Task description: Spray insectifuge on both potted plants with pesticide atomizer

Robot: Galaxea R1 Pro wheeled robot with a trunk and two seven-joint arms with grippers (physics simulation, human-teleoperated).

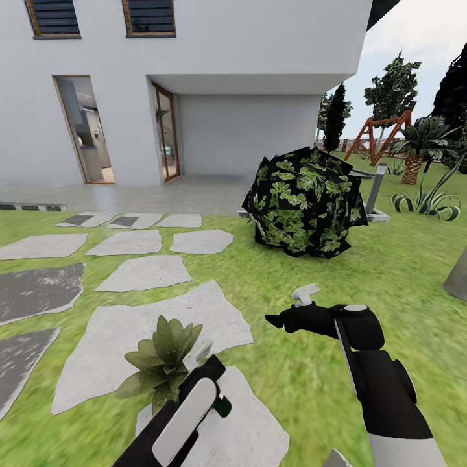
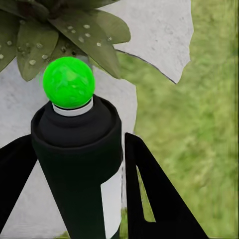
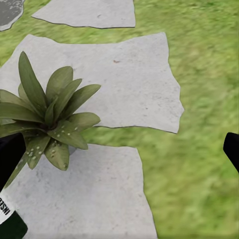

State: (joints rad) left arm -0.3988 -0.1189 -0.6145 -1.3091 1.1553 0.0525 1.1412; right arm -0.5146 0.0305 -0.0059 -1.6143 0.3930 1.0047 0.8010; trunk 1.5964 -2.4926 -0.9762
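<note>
My left gripper (image 1: 206,379) (image 2: 79,167) is shut on the pesticide atomizer (image 2: 74,149), a black bottle whose round green end (image 2: 68,82) points toward a potted plant (image 2: 59,30). In the head view the potted plant (image 1: 162,357) sits on a pale stepping stone, right in front of the left gripper. White specks dot its lower leaves (image 3: 50,114). The atomizer's dark green corner (image 3: 11,226) shows beside the plant. My right gripper (image 1: 277,319) (image 3: 122,152) hovers open over the grass to the plant's right, holding nothing.
Flat stepping stones (image 1: 136,272) cross the lawn toward the white house (image 1: 227,78). A big dark round bush (image 1: 305,201) stands ahead, with a grey bollard lamp (image 1: 375,188) and a striped agave (image 1: 428,201) beyond it. A grey object (image 1: 457,275) sits at the right edge.
</note>
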